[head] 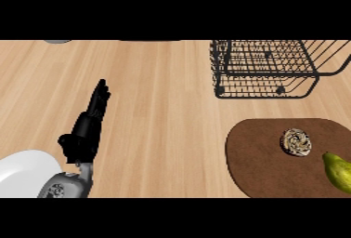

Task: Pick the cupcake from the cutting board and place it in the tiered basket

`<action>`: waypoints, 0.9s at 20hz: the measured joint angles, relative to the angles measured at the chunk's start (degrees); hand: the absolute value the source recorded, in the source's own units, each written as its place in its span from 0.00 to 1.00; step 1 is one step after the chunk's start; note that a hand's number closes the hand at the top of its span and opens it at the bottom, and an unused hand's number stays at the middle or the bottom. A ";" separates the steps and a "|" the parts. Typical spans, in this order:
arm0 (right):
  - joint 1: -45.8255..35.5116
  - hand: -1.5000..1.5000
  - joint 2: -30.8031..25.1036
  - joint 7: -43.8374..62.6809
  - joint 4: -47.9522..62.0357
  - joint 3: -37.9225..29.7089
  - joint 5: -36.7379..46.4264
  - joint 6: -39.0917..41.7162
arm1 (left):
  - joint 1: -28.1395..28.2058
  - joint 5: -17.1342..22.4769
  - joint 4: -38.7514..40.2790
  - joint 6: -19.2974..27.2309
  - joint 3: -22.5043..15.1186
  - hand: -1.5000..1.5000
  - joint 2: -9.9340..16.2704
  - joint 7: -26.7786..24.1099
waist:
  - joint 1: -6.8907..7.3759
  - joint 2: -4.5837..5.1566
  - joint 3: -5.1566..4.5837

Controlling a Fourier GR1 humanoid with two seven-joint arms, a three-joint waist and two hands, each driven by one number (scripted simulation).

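A cupcake (296,142) with swirled brown-and-white top lies on the dark brown cutting board (260,158) at the lower right. The black wire tiered basket (264,69) stands at the upper right, behind the board. My left hand (87,125) rests at the lower left with its fingers straight, pointing away toward the counter's far side, holding nothing and well apart from the board. My right hand does not show in the head view.
A yellow-green pear (339,171) lies on the board's right edge, close to the cupcake. A white plate (24,173) sits at the lower left beside my left forearm. A grey object (58,41) peeks in at the top left of the wooden counter.
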 measured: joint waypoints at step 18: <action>10.41 0.00 -1.07 -9.84 -12.97 5.55 25.09 -3.90 | -1.07 -0.62 1.94 -0.78 0.93 0.50 -0.65 -0.79 | 0.32 0.16 -0.04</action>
